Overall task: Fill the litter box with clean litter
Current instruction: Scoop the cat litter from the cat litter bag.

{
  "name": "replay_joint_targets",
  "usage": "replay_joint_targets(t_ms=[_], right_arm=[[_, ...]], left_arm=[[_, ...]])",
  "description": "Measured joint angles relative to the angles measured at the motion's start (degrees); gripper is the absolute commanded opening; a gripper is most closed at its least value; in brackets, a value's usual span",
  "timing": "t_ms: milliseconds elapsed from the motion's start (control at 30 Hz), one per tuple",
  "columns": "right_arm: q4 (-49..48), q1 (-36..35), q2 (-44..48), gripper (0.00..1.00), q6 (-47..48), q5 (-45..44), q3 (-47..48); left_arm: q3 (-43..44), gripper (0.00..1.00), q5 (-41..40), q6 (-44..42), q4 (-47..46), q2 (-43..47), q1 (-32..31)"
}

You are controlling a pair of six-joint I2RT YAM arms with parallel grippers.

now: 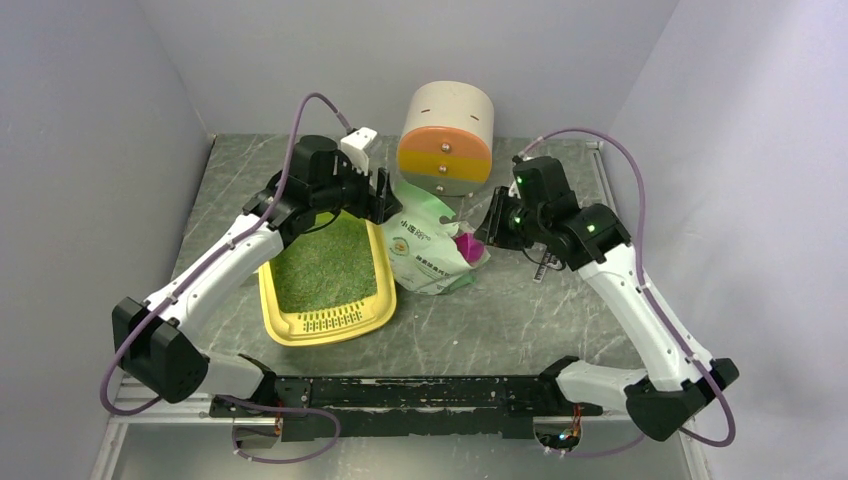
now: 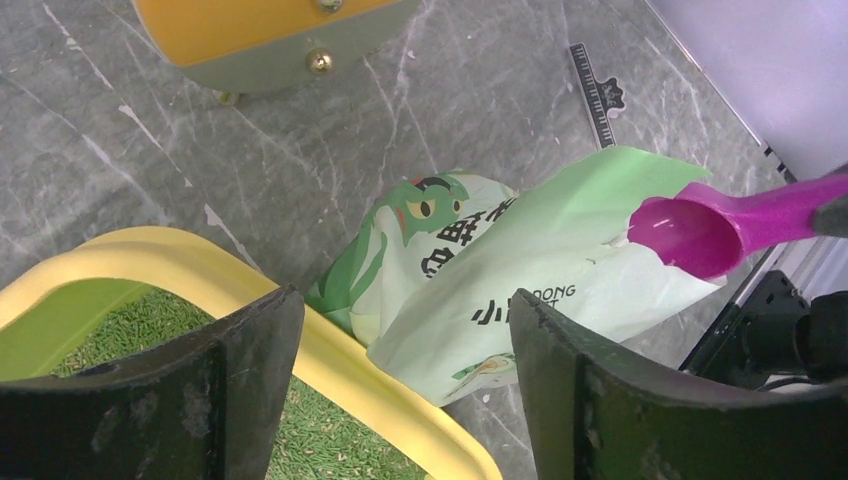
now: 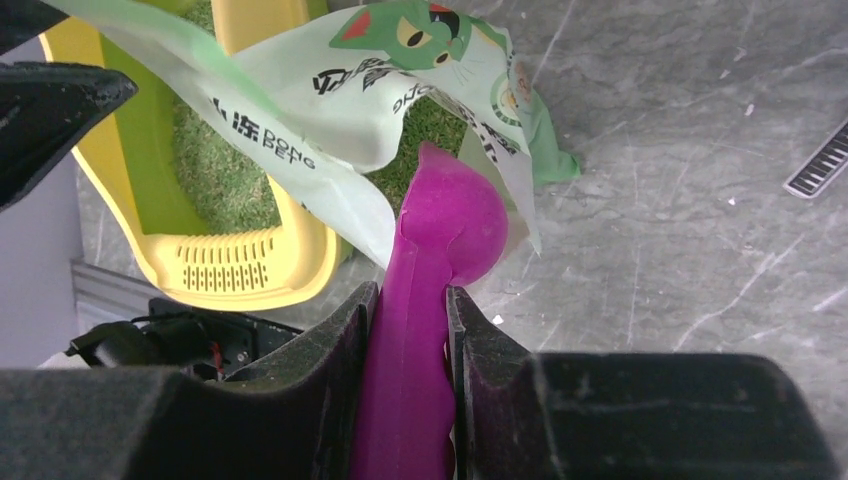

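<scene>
Right of the litter box [image 1: 325, 325], the limp bag [image 1: 420, 255] probably needs pinching at its top flap by the wide-open left gripper [image 2: 405, 320]; the right gripper [image 3: 412, 300] clamps the scoop [image 3: 450, 215].

One camera hangs high behind the two arm bases and looks down and forward over the whole worktop [image 1: 520, 320] to the back wall. The left wrist camera peers out close between its own jaws, rightwards across a corner of the litter box [image 2: 180, 252] to the bag [image 2: 540, 250] and the magenta scoop [image 2: 700, 230]. The right wrist camera looks leftwards, closer still, along that scoop, so all three views share box, bag and scoop.
</scene>
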State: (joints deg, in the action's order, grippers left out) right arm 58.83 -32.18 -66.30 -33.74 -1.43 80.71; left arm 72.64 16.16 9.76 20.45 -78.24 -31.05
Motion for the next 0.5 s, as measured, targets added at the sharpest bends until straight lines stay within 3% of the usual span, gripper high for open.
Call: replay_joint_targets(t_ms=[233,500], right_arm=[[-3.02,5.42,-6.99,0.00,2.91,8.74,-1.33],[-5.88,6.95,-13.90,0.00,4.63,14.91,-1.70]], left_arm=[[1.22,0.66,3.74,-2.32,0.94,-2.03,0.09],[1.75,0.41,5.99,-4.68,2.43,-2.03,0.09]])
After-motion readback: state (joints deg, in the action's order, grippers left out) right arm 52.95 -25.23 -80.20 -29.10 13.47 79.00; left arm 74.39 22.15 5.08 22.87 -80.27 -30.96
